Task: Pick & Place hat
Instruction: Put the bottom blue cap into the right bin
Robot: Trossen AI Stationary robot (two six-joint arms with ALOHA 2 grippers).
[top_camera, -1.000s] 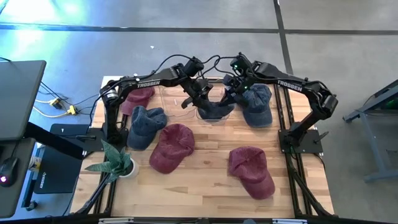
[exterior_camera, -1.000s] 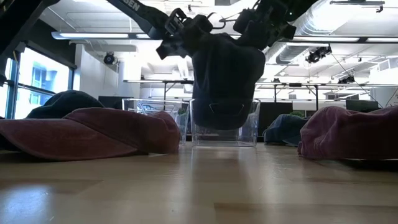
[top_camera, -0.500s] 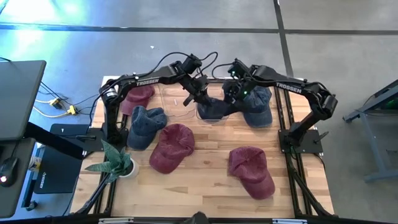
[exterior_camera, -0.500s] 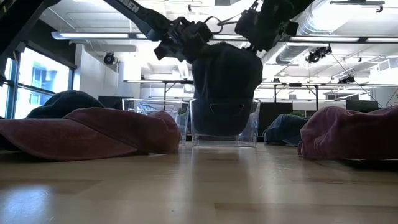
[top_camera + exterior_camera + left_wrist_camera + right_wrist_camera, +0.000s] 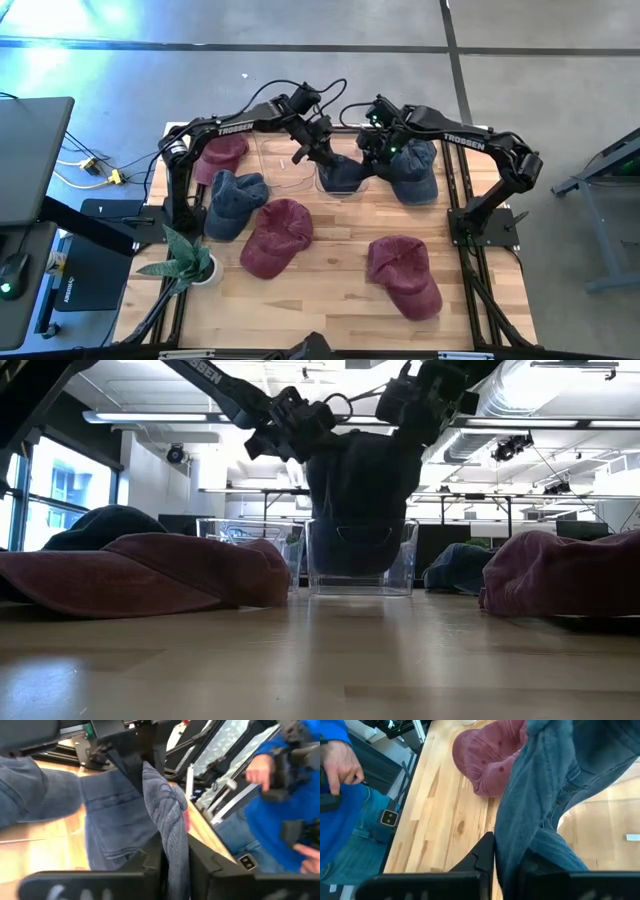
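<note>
Two grippers, left gripper and right gripper, each pinch an edge of the dark blue hat at twelve o'clock, now lowered further into the clear bin, so release looks near.

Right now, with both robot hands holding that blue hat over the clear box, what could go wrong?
The blue hat hangs half inside the clear bin, pinched by the left gripper and the right gripper. If only one lets go, the hat might flop over the rim instead of dropping in. The bin looks light, so a tug on the hat could tip it or slide it.
</note>
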